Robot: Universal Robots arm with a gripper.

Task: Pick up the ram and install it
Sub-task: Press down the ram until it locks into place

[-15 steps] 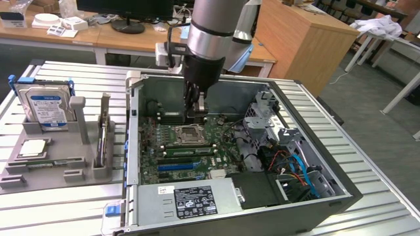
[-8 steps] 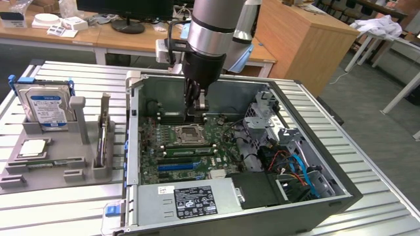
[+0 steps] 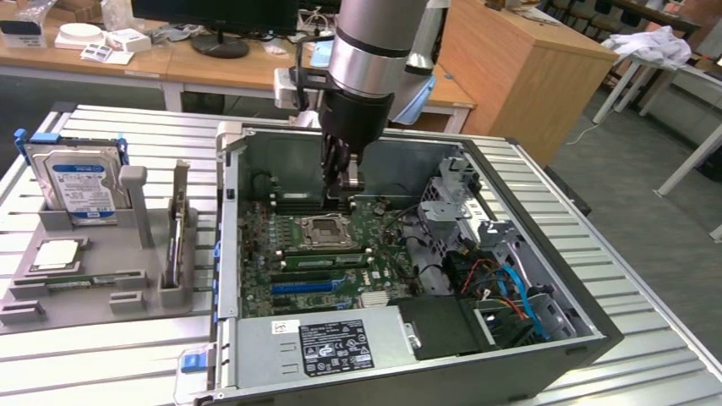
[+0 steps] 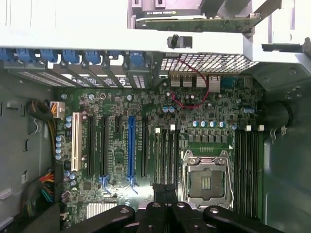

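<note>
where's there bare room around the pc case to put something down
Bare slatted table lies in front of the grey holder tray, and more along the case's side at the exterior view's right. Inside the case it is crowded: the motherboard, cables and the power supply fill it, and the arm's hand hangs over the board.

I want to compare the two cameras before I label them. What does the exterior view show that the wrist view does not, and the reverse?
Exterior view alone: the grey holder tray beside the case, with a hard drive standing in it, and the power supply. Wrist view alone: the white slot and the red wire near the rear ports. Both: the motherboard, its CPU socket, and the shut tool low above the board.
</note>
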